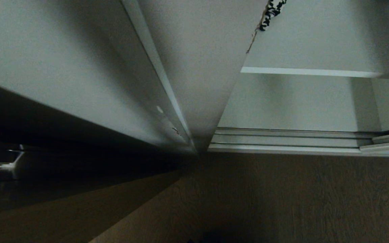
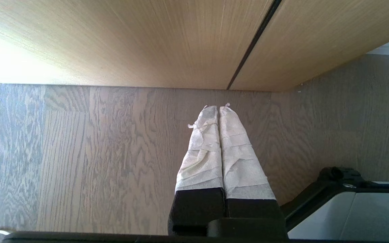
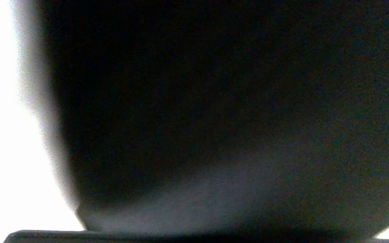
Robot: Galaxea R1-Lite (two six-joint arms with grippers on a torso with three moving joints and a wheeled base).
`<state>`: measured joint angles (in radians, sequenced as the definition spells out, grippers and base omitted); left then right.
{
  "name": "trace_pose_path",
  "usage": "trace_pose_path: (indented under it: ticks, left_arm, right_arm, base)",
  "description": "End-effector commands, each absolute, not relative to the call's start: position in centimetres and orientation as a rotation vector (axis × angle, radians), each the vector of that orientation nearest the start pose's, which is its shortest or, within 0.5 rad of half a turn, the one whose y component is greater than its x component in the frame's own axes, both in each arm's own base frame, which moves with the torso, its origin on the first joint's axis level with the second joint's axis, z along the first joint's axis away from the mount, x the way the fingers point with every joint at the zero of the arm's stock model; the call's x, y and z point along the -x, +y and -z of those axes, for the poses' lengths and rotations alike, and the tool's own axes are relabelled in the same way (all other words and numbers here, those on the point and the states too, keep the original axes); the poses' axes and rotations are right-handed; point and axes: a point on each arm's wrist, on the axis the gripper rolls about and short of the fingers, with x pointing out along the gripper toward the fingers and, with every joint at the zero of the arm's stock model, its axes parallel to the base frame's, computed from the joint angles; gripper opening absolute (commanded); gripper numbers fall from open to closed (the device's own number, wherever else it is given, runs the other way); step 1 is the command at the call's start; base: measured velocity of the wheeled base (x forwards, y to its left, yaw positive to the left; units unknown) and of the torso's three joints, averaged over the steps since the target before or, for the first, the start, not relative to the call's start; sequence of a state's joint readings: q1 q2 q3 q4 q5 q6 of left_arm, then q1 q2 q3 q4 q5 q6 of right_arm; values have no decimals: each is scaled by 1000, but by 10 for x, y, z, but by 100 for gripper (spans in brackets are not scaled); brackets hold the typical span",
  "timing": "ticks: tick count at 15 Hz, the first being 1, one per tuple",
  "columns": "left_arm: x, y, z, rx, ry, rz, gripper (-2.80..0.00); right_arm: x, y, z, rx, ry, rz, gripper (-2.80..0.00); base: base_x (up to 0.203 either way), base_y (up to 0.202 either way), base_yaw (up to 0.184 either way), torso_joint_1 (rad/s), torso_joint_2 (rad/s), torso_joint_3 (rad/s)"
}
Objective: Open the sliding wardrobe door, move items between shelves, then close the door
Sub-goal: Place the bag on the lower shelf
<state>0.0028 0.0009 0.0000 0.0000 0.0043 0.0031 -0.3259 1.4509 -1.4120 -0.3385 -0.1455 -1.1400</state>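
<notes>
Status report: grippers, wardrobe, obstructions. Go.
Left gripper shut, parked over floor. Right gripper unseen; a dark mass fills its camera. Wardrobe open, white shelf bare.

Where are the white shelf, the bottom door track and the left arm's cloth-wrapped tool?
white shelf (image 1: pixel 309 71), head view, front edge.
bottom door track (image 1: pixel 282 140), head view, middle rail.
left tool (image 2: pixel 218 108), left wrist view, between its shut fingertips.

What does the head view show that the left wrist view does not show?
Only the head view shows the white wardrobe interior with a shelf and the bottom door tracks. Only the left wrist view shows the left gripper, jaws shut and wrapped in pale tape, and a light wood-grain door with a dark groove. Both show the wooden floor.
</notes>
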Motion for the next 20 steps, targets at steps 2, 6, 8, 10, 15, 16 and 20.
trace_pose_path:
  ticks: [2,6,8,10,15,16,20]
  left_arm:
    - [23,0,-76,-3,2,-8,-280]
    - [23,0,-76,-3,2,-8,-280]
    - [23,0,-76,-3,2,-8,-280]
    - [23,0,-76,-3,2,-8,-280]
    - [23,0,-76,-3,2,-8,-280]
    - [23,0,-76,-3,2,-8,-280]
    - [23,0,-76,-3,2,-8,-280]
  right_arm:
    - [-223,-80,-393,1140,11,589,-280]
    - [-212,-77,-387,1140,18,575,-280]
    - [-199,-72,-389,1143,-9,558,-280]
    - [-183,-66,-393,1145,-39,556,-280]
    - [-139,-50,-411,1150,-125,601,-280]
    - [-128,-46,-413,1150,-136,608,-280]
    - [-75,-28,-415,1145,-133,608,-280]
  base:
    - [0,0,0,0,0,0]
    - [0,0,0,0,0,0]
    - [0,0,0,0,0,0]
    - [0,0,0,0,0,0]
    - [0,0,0,0,0,0]
    - [0,0,0,0,0,0]
    - [0,0,0,0,0,0]
